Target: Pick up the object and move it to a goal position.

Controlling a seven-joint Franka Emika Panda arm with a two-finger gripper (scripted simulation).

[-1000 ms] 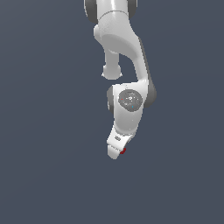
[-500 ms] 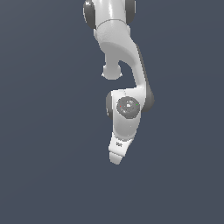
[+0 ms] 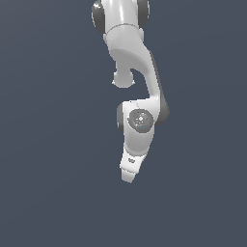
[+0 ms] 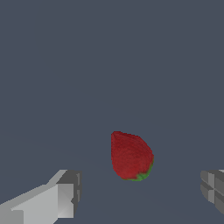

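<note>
Your strawberry (image 4: 130,156) lies on the table (image 4: 109,65), between and just ahead of the gripper (image 4: 142,194), jaws wide apart. It's probably light, smooth and a bit rollable, so pinch the fat red middle, not the green tip.

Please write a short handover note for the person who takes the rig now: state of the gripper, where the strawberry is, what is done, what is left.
Gripper: open, holding nothing; both fingers stand clear of the object.
Strawberry: lies on the grey floor between the two fingers in the wrist view, untouched. In the exterior view the arm hides it.
Done: gripper is lined up over the strawberry.
Left: lower, close, lift, carry to goal. No goal marker shows.
</note>
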